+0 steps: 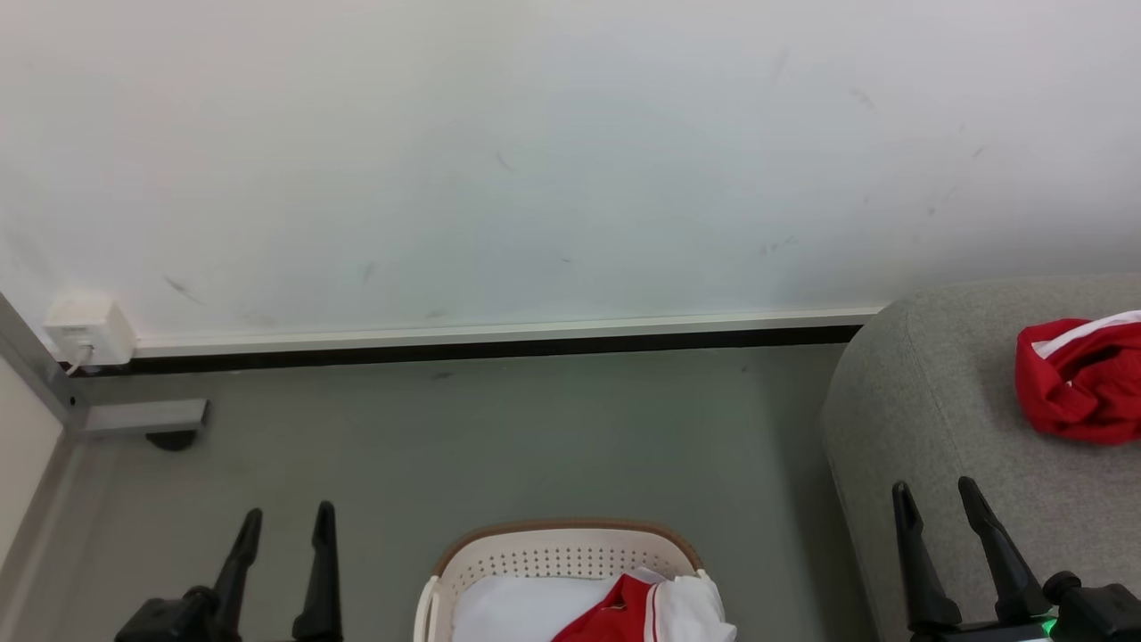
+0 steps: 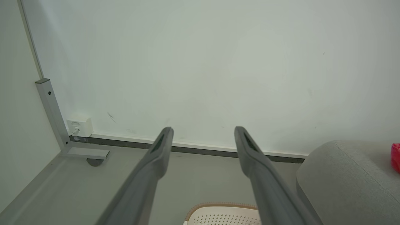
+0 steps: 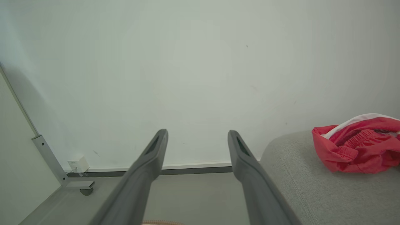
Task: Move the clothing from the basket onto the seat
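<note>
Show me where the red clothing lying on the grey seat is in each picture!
Head view: the red clothing is at the right edge, on the grey seat.
Left wrist view: the clothing is a red sliver at the far right edge.
Right wrist view: the clothing is a crumpled heap at the right, on the seat.
Shared landmark: the white wall box, low on the left in all three.

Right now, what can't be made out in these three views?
1. Cream-white perforated plastic basket: head view's bottom edge cuts off its near part; full contents unknown.
2. Red-and-white fabric garment inside it: cropped by that edge; one piece or several, unclear.
3. Crumpled red garment on the light-grey upholstered seat: every view's right edge crops it.
4. Small white wall box: label too small to read, left wrist view.
</note>
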